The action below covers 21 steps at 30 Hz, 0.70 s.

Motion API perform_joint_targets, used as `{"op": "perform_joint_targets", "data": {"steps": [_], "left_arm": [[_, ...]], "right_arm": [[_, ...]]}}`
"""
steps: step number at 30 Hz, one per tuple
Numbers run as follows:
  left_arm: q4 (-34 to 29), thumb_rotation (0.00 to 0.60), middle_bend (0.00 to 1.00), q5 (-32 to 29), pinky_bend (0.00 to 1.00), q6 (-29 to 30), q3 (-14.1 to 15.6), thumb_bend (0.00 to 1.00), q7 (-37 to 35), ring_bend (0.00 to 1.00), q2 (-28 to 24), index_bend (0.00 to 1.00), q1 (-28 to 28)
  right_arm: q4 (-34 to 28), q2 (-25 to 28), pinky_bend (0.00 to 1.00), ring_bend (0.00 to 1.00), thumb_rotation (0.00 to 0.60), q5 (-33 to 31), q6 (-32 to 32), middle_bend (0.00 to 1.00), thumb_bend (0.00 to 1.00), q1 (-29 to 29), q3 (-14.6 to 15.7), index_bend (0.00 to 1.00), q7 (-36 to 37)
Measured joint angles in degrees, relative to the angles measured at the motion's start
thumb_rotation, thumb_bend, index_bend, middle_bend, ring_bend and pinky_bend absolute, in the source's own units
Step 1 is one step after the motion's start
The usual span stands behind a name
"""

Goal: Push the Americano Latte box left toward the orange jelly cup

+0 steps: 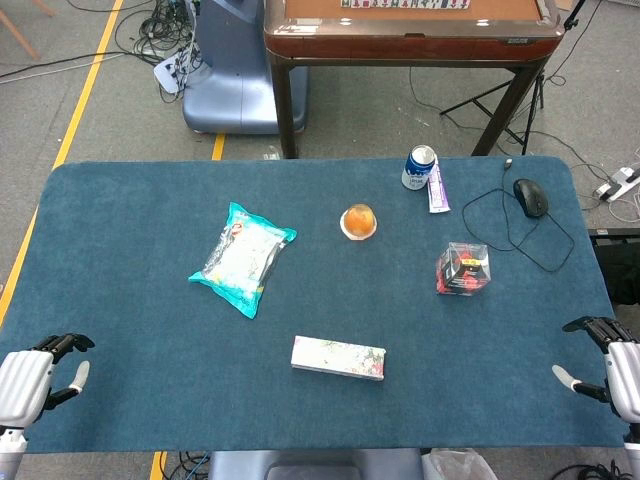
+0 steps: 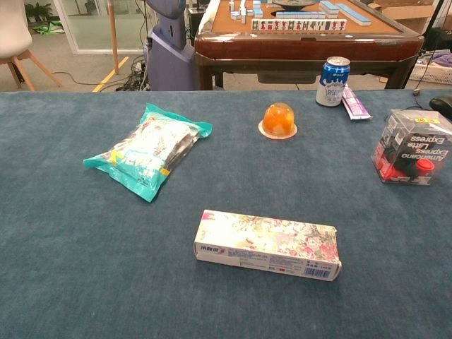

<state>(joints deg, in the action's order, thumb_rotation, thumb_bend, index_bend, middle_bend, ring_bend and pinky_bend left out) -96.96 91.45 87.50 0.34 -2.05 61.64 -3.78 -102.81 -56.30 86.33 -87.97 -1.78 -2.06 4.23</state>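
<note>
left hand fingers apart, empty | right hand fingers apart, empty

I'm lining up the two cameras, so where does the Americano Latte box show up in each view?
Head view: Americano Latte box right of centre, near the mouse cable.
Chest view: Americano Latte box at the right edge.
Shared landmark: the orange jelly cup, to its upper left in both.

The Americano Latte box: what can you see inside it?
Through the clear Americano Latte box, dark contents and red pieces show, one like a red cap. The printed label covers part, so exactly what they are cannot be told.
</note>
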Motion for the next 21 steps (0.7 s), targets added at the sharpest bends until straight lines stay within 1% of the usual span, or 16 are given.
{"op": "perform_joint_targets", "data": {"steps": [8, 12, 15, 18, 20, 21], "left_arm": [[0.0, 0.6, 0.45, 0.0, 0.64, 0.0, 0.2, 0.41, 0.4, 0.42, -0.3, 0.42, 0.2], [-0.1, 0.6, 0.45, -0.5, 0.64, -0.2, 0.3, 0.41, 0.5, 0.42, -0.6, 0.41, 0.4], [-0.3, 0.6, 0.45, -0.6, 0.64, -0.1, 0.2, 0.41, -0.4, 0.42, -0.6, 0.41, 0.4], [-0.3, 0.6, 0.45, -0.4, 0.64, -0.1, 0.2, 0.41, -0.8, 0.42, -0.5, 0.41, 0.4], [-0.2, 0.6, 0.45, -0.3, 0.64, -0.2, 0.2, 0.41, -0.8, 0.42, -0.5, 0.41, 0.3], [-0.2, 0.6, 0.45, -0.2, 0.64, -0.2, 0.2, 0.41, -0.9, 0.42, -0.5, 0.41, 0.3]], "right_arm": [[-0.2, 0.0, 0.37, 0.27, 0.6, -0.2, 0.9, 0.35, 0.0, 0.4, 0.1, 0.39, -0.3], [-0.2, 0.0, 0.37, 0.27, 0.6, -1.4, 1.6, 0.35, 0.0, 0.8, -0.3, 0.39, -0.6], [-0.1, -0.1, 0.42, 0.3, 0.6, -3.0, 2.8, 0.36, 0.0, 1.1, -0.6, 0.39, -1.4], [0.2, -0.5, 0.54, 0.41, 0.6, -4.9, 3.7, 0.42, 0.0, 1.6, -1.0, 0.39, -2.9], [0.5, -0.9, 0.63, 0.55, 0.6, -6.2, 4.3, 0.51, 0.0, 1.9, -1.4, 0.39, -4.0], [0.6, -1.1, 0.67, 0.6, 0.6, -7.0, 4.7, 0.56, 0.0, 2.1, -1.6, 0.39, -4.7]]}}
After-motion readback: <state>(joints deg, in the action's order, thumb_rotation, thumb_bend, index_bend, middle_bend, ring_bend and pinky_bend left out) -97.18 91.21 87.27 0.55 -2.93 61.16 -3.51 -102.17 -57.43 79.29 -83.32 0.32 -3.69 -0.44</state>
